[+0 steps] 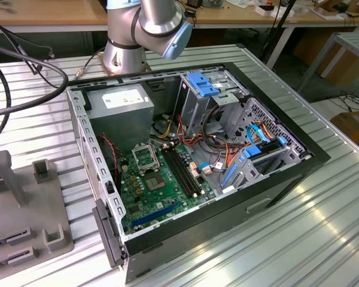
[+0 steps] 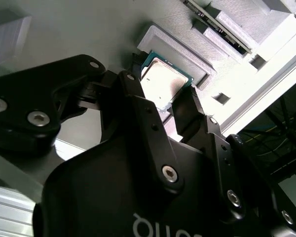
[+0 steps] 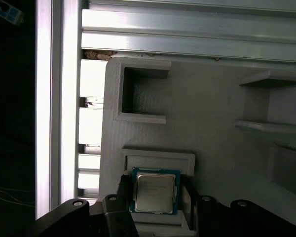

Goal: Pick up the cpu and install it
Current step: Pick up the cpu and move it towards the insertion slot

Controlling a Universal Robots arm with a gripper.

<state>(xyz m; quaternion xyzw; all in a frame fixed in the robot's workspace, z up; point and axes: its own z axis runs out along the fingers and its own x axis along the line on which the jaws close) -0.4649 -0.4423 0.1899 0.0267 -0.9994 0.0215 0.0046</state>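
Note:
The cpu [image 3: 154, 192] is a small square chip with a silver-grey face and a green rim. In both wrist views it sits between my gripper's [image 3: 156, 193] two black fingers, just above a shallow recess in a grey printed holder [image 3: 212, 98]. The fingers [image 2: 130, 86] stand at opposite edges of the cpu [image 2: 164, 81], but my gripper [image 2: 160, 94] is not yet shut on it. In the exterior view the open computer case [image 1: 227, 197] lies on the table with the green motherboard [image 1: 161, 191] and its metal-framed socket [image 1: 145, 158] exposed.
The arm's base [image 1: 128, 42] stands behind the case. A grey fixture [image 1: 24, 203] with raised blocks sits at the exterior view's left. Inside the case are a power supply [image 1: 122, 110], cables, blue drive brackets [image 1: 203, 84] and long black memory slots [image 1: 182, 170]. The table is ribbed aluminium.

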